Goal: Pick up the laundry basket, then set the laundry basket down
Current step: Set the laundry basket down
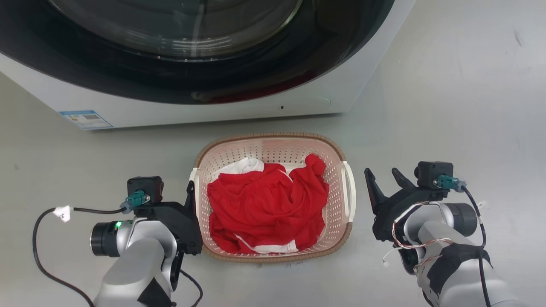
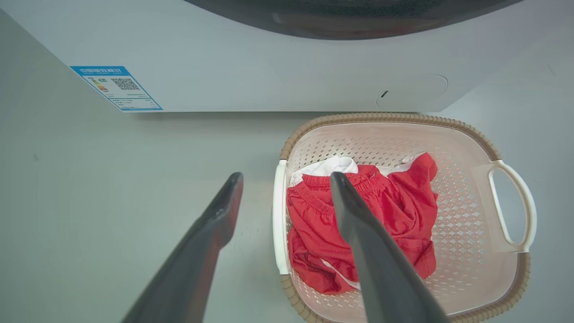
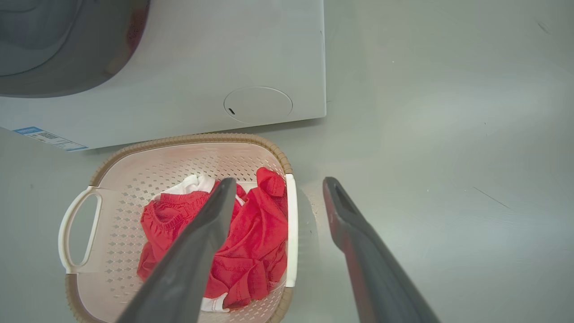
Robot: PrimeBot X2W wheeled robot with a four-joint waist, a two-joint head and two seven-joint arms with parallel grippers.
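Laundry basket (image 1: 273,143) is on the floor (image 1: 448,106), just in front of the washing machine (image 1: 213,106), red clothes (image 1: 264,204) inside. My left gripper (image 2: 287,178) is wide open at its left handle (image 2: 279,215), gripping nothing. My right gripper (image 1: 381,172) is open too, empty, just beside the right handle (image 1: 350,187).

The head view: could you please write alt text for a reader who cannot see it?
A pale pink-beige perforated plastic laundry basket with a brown woven-look rim, holding red and white clothing, sits on a grey floor before a white washing machine. The left gripper is open at its left handle; the right gripper is open beside its right handle, not touching.
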